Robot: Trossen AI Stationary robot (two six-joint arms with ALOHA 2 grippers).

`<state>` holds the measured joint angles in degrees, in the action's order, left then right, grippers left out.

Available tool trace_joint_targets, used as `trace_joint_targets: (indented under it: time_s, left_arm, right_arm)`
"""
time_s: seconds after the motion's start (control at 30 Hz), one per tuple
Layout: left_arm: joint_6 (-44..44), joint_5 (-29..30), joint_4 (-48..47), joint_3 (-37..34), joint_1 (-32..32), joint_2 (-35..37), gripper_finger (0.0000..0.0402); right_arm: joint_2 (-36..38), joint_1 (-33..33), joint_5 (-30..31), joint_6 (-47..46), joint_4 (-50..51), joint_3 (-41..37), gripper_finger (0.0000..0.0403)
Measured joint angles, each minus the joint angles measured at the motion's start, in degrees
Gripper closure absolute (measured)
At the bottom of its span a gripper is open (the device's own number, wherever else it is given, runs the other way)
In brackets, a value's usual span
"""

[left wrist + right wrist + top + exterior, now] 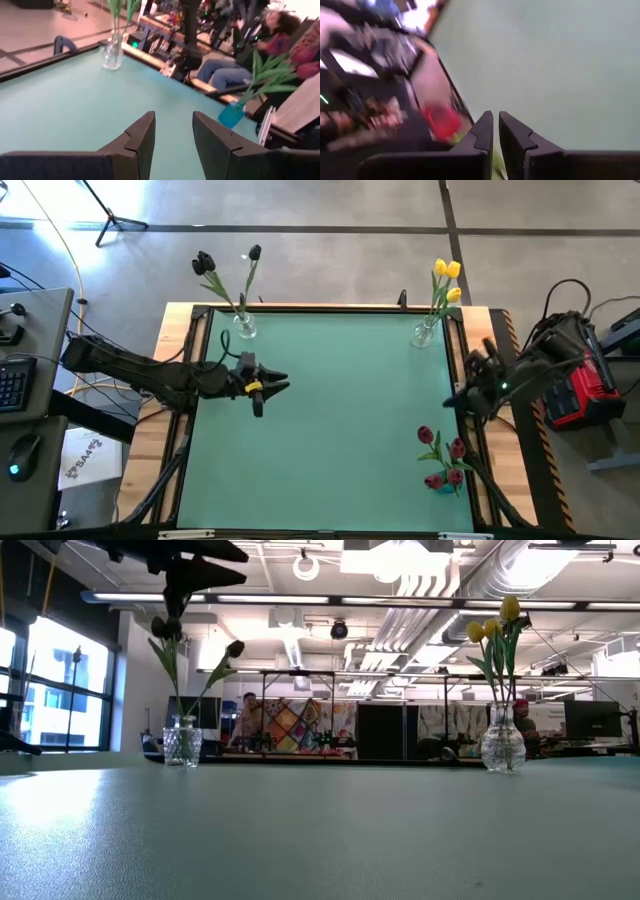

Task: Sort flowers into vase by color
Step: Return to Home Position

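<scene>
The red flowers (440, 455) stand in a blue vase (441, 486) by the right edge of the table (340, 450). The yellow flowers (447, 275) are in the right clear vase (424, 334) at the table's far right corner. The black flowers (205, 262) are in the left clear vase (244, 328) at its far left corner. The left gripper (282, 384) hangs over the table's left side, fingers spread. The right gripper (455, 398) is at the table's right edge, fingers almost pressed together.

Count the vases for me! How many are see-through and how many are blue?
Clear vases: 2
Blue vase: 1
Total: 3
</scene>
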<state>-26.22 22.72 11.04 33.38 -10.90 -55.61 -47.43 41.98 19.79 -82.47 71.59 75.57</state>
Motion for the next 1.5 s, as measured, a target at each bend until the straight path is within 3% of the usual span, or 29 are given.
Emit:
trace_joint_targets:
  time_s: [0.17, 0.43, 0.6, 0.77, 0.87, 0.97, 1.2, 1.5]
  left_arm:
    - [-1.19, -3.23, -0.66, -2.23, 0.7, 1.46, 0.0284]
    - [-0.52, -3.77, -0.41, -2.75, 0.83, 2.96, 0.0284]
    - [0.62, -8.1, -0.4, -2.71, 2.45, 8.59, 0.0296]
    - [4.22, -9.66, -0.58, -2.71, 5.02, 12.6, 0.0339]
    - [5.41, -12.76, -0.8, -2.71, 7.05, 12.76, 0.0371]
    - [5.55, -13.64, -0.91, -2.71, 8.61, 11.66, 0.0396]
    - [8.53, -12.19, -0.89, -2.71, 11.58, 10.37, 0.0399]
    - [13.68, -7.17, -1.25, -2.66, 15.65, 10.78, 0.0401]
  right_arm:
    - [0.56, -0.05, 10.71, 1.82, -6.25, 0.07, 0.0384]
    - [-5.13, -3.67, 15.04, 7.81, -12.65, 0.09, 0.0384]
    - [-8.99, -4.86, 23.92, 23.68, -21.45, 0.07, 0.0386]
    - [-9.57, -7.75, 25.59, 43.04, -31.99, 0.07, 0.0401]
    - [-9.5, -11.52, 20.71, 52.02, -37.0, 0.07, 0.0401]
    - [-9.48, -16.83, 11.38, 59.37, -41.53, 0.07, 0.0402]
    - [-7.82, -27.2, -4.55, 70.36, -44.73, -1.63, 0.0403]
    - [3.6, -43.45, -27.04, 73.54, -62.06, -20.39, 0.0403]
